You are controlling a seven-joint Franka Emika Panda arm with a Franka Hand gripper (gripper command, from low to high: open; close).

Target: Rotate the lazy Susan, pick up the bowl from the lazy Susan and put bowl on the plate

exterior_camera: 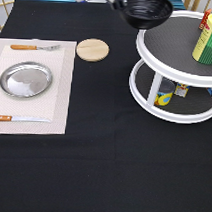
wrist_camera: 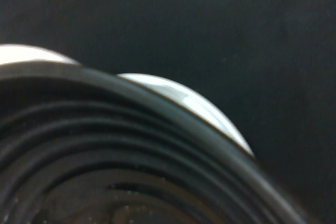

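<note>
A: Bowl [exterior_camera: 144, 10] in transit, ext. view. Claw [exterior_camera: 114, 0] sits at the view's top edge, just left of the bowl, pinching its near rim. The contact pt. is smeared, so that reading rests on the bowl hanging tilted in the air w/ nothing under its left half.

B: Position rel. to the lazy Susan [exterior_camera: 166, 46]?

A: Raised off the upper tier, overlapping its top-left rim. Upper tier otherwise carries a yellow-green can [exterior_camera: 209, 38] at the view's right. Wrist view shows only the bowl's ridged inner rings [wrist_camera: 112, 165] against dark desk, plus a white arc that is prob. the turntable rim.

B: Step in hand?

A: Pick-up looks done and the carry is under way, approx. a third of the task by my estimate. Plate [exterior_camera: 26, 79] lies bare on the placemat [exterior_camera: 59, 92] at the view's left, well apart from the bowl, w/ a wooden disc [exterior_camera: 92, 49] on the desk [exterior_camera: 106, 159] between them.

B: Demands of the carry?

A: Firm rim grip, since the bowl hangs tilted, and enough height to clear the disc.
</note>
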